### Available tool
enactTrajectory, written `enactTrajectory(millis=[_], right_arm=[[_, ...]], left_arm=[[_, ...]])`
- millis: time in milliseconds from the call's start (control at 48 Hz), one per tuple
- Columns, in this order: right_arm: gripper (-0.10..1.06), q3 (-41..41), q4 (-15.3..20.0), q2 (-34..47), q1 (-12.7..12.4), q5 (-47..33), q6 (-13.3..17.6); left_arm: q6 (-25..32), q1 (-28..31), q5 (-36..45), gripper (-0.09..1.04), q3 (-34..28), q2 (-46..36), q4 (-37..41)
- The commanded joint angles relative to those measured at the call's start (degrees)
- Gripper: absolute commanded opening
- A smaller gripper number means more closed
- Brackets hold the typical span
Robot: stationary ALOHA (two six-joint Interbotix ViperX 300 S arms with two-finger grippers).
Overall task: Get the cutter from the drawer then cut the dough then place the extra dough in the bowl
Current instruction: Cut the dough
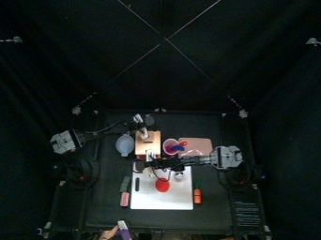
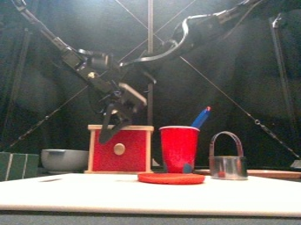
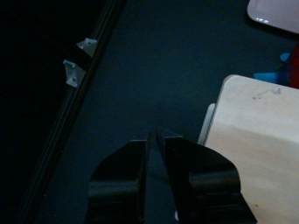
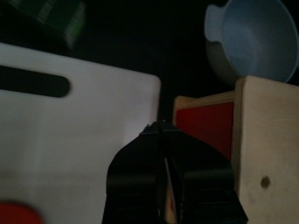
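Note:
The pale wooden box with its red drawer front stands behind the white cutting board. On the board lies a flat red dough disc, with the metal cutter upright to its right. The blue-grey bowl sits left of the box. My right gripper reaches across from the right and hangs shut at the drawer front's upper left edge, holding nothing. Higher up behind the box, my left gripper is shut and empty.
A red cup holding a blue toy knife stands right of the box. The pink tray lies further right at the back. The dough takes up the board's middle.

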Motion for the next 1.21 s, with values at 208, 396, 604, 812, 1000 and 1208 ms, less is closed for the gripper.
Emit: enactTrajectory(millis=[208, 396, 604, 812, 1000, 1208], right_arm=[[0.26, 15.3, 10.0, -19.4, 2.3, 0.6, 0.1], [0.26, 21.4, 13.3, -25.0, 2.2, 3.6, -0.2], [0.46, 27.6, 13.8, -29.3, 2.2, 6.8, -0.1], [0.78, 31.4, 14.2, -31.0, 2.2, 6.8, -0.1], [0.84, 33.0, 13.2, -29.3, 1.2, 6.7, -0.5], [0.84, 32.7, 8.4, -26.3, -0.6, 6.9, -0.4]], left_arm=[[-0.3, -0.1, -6.8, 0.6, 1.0, -6.7, -0.2], [-0.1, -2.7, -18.3, 0.6, 6.5, -10.8, -3.7], [0.0, -10.8, -30.1, 0.6, 14.2, -14.2, -6.2], [0.1, -18.9, -44.9, 0.6, 20.6, -17.4, -7.2], [0.4, -23.8, -49.2, 0.6, 23.5, -19.6, -7.5], [0.8, -25.0, -49.2, 0.6, 26.0, -19.3, -9.1]])
